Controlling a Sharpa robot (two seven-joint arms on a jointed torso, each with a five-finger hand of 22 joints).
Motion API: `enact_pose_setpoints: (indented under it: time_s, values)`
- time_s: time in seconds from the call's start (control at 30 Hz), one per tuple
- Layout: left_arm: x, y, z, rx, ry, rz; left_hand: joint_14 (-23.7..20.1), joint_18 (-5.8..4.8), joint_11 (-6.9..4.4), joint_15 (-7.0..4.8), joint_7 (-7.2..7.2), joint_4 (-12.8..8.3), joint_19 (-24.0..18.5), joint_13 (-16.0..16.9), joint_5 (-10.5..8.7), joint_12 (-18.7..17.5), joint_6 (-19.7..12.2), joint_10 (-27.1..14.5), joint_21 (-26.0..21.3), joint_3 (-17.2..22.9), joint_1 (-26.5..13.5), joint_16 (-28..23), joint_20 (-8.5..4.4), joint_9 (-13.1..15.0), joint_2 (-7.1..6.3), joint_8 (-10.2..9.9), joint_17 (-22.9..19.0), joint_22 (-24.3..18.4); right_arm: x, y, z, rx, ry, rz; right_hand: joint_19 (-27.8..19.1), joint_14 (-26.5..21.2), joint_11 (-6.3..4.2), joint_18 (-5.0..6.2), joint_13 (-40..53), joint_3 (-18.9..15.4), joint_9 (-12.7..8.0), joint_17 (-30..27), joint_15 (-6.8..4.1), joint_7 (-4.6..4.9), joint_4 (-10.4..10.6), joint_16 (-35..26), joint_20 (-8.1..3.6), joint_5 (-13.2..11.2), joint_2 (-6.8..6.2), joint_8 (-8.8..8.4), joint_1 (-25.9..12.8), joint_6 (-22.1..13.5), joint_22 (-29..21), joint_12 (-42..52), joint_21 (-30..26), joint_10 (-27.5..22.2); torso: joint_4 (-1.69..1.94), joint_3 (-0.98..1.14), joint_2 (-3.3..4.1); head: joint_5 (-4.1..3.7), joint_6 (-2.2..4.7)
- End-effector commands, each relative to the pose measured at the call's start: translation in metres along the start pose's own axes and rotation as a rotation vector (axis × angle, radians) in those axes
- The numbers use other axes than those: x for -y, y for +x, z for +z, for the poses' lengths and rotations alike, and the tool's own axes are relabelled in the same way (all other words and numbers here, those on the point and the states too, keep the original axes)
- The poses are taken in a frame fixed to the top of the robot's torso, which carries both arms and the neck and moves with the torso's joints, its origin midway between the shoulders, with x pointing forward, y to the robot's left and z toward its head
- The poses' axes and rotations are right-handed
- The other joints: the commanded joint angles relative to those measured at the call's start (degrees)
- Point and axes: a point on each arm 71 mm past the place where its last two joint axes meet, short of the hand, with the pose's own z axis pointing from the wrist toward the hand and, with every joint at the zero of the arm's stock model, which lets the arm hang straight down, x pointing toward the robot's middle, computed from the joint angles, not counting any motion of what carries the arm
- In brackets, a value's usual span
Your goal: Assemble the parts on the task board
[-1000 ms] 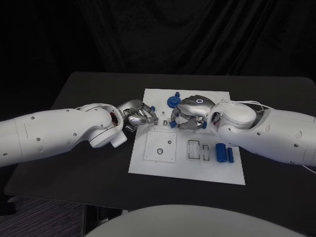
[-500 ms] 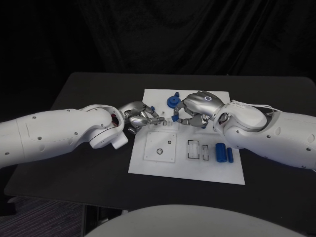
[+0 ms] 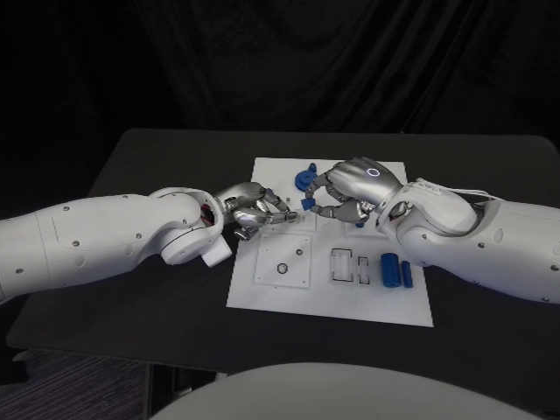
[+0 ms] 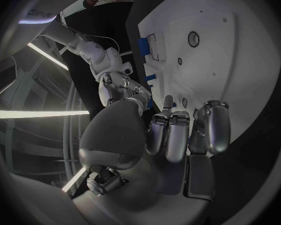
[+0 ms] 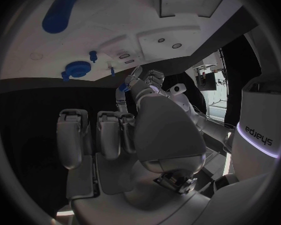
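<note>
The white task board (image 3: pixel 270 293) lies mid-table. My right hand (image 3: pixel 346 191) hovers over its far part and pinches a small blue part (image 3: pixel 311 204) under its fingertips; its other fingers (image 5: pixel 97 135) are curled in. Just beyond it stands a round blue part (image 3: pixel 305 179), seen too in the right wrist view (image 5: pixel 77 69). My left hand (image 3: pixel 259 213) sits at the board's left edge, close to the right hand, its fingers (image 4: pixel 178 135) curled in with nothing seen in them. Two blue cylinders (image 3: pixel 399 271) lie side by side on the board's right.
Empty slots (image 3: pixel 343 265) and a square plate with small holes (image 3: pixel 284 260) take up the board's middle. A small blue peg (image 5: pixel 92 56) stands near the round part. Bare black table (image 3: pixel 142 297) surrounds the board, and both forearms cross it low from either side.
My right hand has moved toward the board's far end, carrying the small blue part with it. My left hand has crept slightly right, toward the right hand.
</note>
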Motion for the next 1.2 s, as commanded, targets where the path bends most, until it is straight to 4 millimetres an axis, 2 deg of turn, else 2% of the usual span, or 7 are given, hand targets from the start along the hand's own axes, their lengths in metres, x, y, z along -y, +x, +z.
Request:
enact_pose_setpoints:
  time_s: [0.03,0.13,0.23,0.47,0.67,0.93,1.2]
  values:
    - [0.004,0.003,0.001,-0.018,0.048,-0.022,5.94,0.01,0.39,0.37,0.16,-0.04,-0.14,15.07,0.31,0.14,0.32,5.97,-0.29,-0.37,0.55,0.15,0.18,-0.11,-0.01,-0.32,15.09,8.00,-0.002,-0.003,-0.001,0.050,0.002,0.027,4.77,5.42,0.03,0.28,15.07,-0.02,9.60,11.63,-0.18,-1.54,-0.42,-0.10,-0.28,0.06,0.19,2.67,0.00,1.90,14.14,0.15,0.03,5.85,0.02,-0.02,0.01,0.17,-0.01]
    - [0.005,0.003,0.002,-0.017,0.058,-0.023,5.94,0.03,0.42,0.39,0.19,0.06,-0.20,15.07,0.32,0.14,0.29,5.97,-0.36,-0.48,0.60,0.15,0.19,-0.30,0.08,-0.42,15.09,7.97,-0.004,-0.004,-0.002,0.053,-0.004,0.034,4.77,5.42,0.10,0.27,15.07,-0.01,9.68,11.62,-0.14,-1.55,-0.46,-0.11,-0.26,0.04,0.16,2.70,0.01,1.95,14.14,0.15,0.05,5.85,-0.05,-0.05,0.00,0.16,-0.01]
    - [0.005,0.003,0.002,-0.013,0.069,-0.023,5.94,0.03,0.45,0.42,0.24,0.19,-0.24,15.07,0.33,0.14,0.22,5.97,-0.40,-0.63,0.67,0.15,0.22,-0.59,0.19,-0.58,15.09,7.98,-0.006,-0.004,-0.002,0.053,-0.009,0.038,4.76,5.42,0.12,0.28,15.07,-0.01,9.72,11.60,-0.12,-1.55,-0.48,-0.12,-0.25,0.03,0.14,2.71,0.02,1.97,14.13,0.15,0.01,5.85,0.13,-0.15,0.05,-0.01,-0.01]
    - [0.008,0.003,0.003,-0.005,0.098,-0.022,5.94,0.07,0.49,0.47,0.24,0.26,-0.37,15.07,0.50,0.14,0.50,5.97,-0.54,-0.85,1.09,0.15,0.28,-1.11,0.54,-0.65,15.09,7.96,-0.010,-0.004,-0.002,0.046,-0.018,0.044,4.78,5.42,0.23,0.27,15.07,0.05,9.94,11.63,-0.03,-1.54,-0.59,-0.10,-0.19,-0.02,0.10,2.78,0.09,2.10,14.15,0.15,0.06,5.85,0.20,-0.09,0.01,-0.03,-0.01]
    - [0.009,0.003,0.004,-0.001,0.110,-0.022,5.94,0.08,0.43,0.46,0.16,0.15,-0.39,15.07,0.63,0.14,1.19,5.97,-0.58,-1.15,1.74,0.15,0.30,-1.56,0.73,-0.43,15.09,8.02,-0.012,-0.004,-0.002,0.045,-0.025,0.047,4.75,5.40,0.25,0.28,15.07,0.07,10.02,11.51,0.00,-1.53,-0.63,-0.16,-0.17,-0.05,0.07,2.80,0.13,2.14,14.12,0.15,0.00,5.85,0.27,-0.20,0.03,-0.05,-0.01]
    - [0.010,0.003,0.005,0.009,0.131,-0.021,5.94,0.11,0.26,0.34,-0.03,-0.24,-0.47,15.07,1.29,0.14,2.02,5.97,-0.71,-1.32,3.12,0.15,0.23,-2.21,1.23,-0.04,15.09,8.08,-0.014,-0.004,-0.003,0.038,-0.032,0.050,4.74,5.41,0.31,0.29,15.07,0.11,10.14,11.56,0.05,-1.53,-0.70,-0.14,-0.13,-0.09,0.05,2.83,0.18,2.22,14.12,0.15,-0.02,5.85,0.24,-0.20,0.04,-0.26,-0.01]
    - [0.011,0.003,0.005,0.017,0.151,-0.020,5.94,0.11,-0.15,-0.01,-0.49,-0.94,-0.46,15.07,5.09,0.14,3.25,5.97,-0.80,-2.01,5.38,0.15,-0.08,-2.99,1.73,1.35,15.09,8.32,-0.015,-0.003,-0.003,0.032,-0.034,0.051,4.72,5.40,0.36,0.30,15.07,0.14,10.25,11.54,0.09,-1.51,-0.78,-0.15,-0.10,-0.15,0.02,2.85,0.24,2.29,14.10,0.15,-0.06,5.85,0.27,-0.16,0.05,-0.30,-0.01]
